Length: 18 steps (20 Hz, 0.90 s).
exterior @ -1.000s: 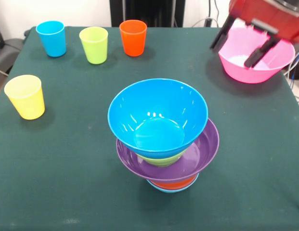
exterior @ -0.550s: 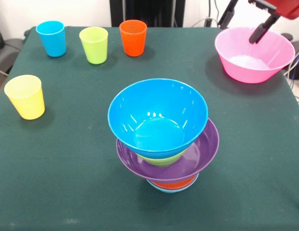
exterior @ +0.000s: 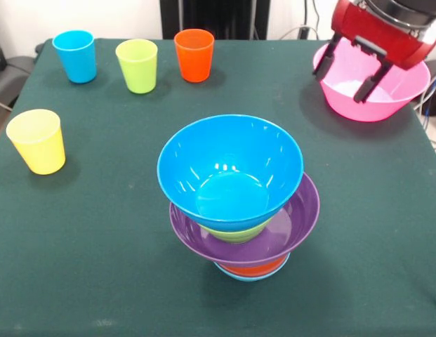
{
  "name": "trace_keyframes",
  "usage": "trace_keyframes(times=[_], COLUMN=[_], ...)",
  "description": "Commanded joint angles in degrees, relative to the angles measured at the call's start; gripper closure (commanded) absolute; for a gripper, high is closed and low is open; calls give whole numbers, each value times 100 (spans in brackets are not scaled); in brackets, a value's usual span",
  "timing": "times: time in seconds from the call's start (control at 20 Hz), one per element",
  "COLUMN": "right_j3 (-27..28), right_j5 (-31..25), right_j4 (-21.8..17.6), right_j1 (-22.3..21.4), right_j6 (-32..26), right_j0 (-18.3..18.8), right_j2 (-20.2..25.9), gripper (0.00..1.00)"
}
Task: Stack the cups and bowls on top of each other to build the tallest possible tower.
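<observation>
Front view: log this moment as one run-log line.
gripper: open, over pink bowl | tower: blue bowl on top | four cups: upright, loose | pink bowl: not stacked

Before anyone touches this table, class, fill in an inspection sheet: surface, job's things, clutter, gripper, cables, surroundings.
Surface: dark green tablecloth, flat.
Job's things: the tower stands near the middle, deep blue bowl on top, then a green bowl, purple bowl, orange bowl and light-blue bowl lowest. Pink bowl apart at one corner. Blue cup, lime green cup and orange cup upright in a row; yellow cup upright, alone.
Clutter: nothing seen.
Gripper: gripper open, fingers over the pink bowl's rim, holding nothing.
Cables: some cables beyond the table edge by the pink bowl.
Surroundings: pale wall; dark stand behind the table.
</observation>
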State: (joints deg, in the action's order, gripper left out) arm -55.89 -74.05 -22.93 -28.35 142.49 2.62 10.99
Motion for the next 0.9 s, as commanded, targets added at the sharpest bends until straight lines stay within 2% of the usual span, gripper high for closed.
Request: trace_keyframes(times=[0.05,0.9], right_j3=[-593,-724], right_j5=[574,943], right_j4=[175,809], right_j1=[486,670], right_j6=[1541,2083], right_j0=[-287,-784], right_j2=[-221,-749], gripper=[0,0])
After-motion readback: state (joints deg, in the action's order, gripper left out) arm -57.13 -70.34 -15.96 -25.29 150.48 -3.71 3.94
